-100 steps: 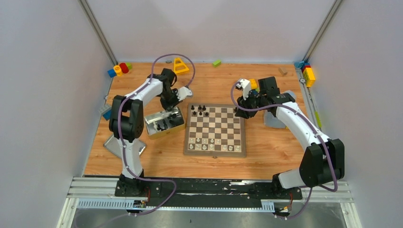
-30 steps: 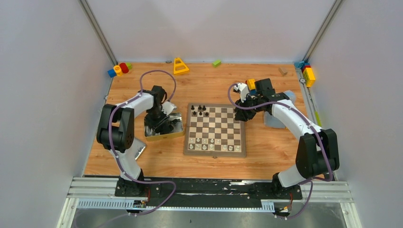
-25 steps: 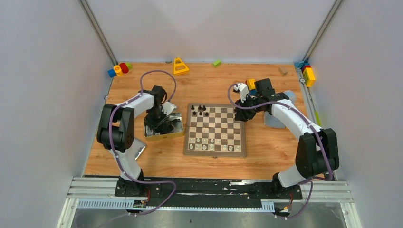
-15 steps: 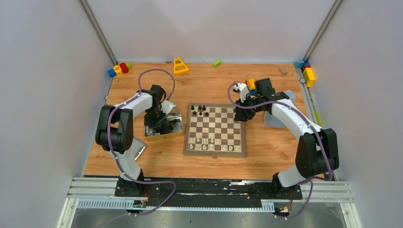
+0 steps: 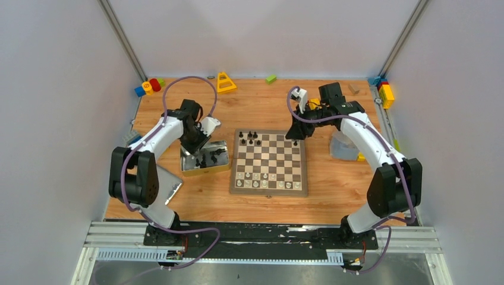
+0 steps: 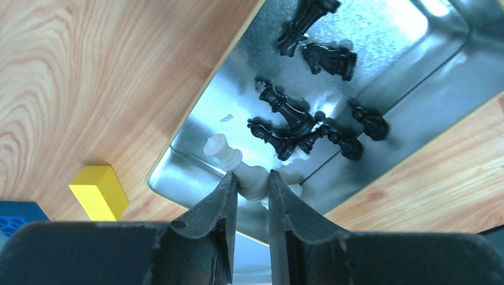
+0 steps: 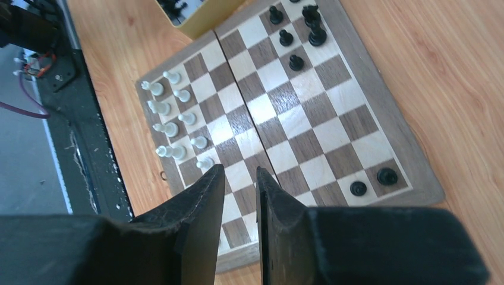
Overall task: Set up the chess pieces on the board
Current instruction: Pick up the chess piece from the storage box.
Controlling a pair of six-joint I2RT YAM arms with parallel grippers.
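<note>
Only left wrist view shows left end effector [image 6: 252,179] gripping white piece [image 6: 228,155], right end effector [image 7: 239,172] slightly parted

You are looking at one chessboard [image 7: 321,133] carrying eight black chess pieces [image 7: 295,61] and about ten white chess pieces [image 7: 169,127]; one metal tin [image 6: 386,41] is holding at least six more black pieces [image 6: 282,110].

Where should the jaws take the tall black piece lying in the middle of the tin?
The tall black piece lies flat in the tin, base crowded by other pieces. Probably grip its slim upper stem from straight above, jaws across its length.
</note>
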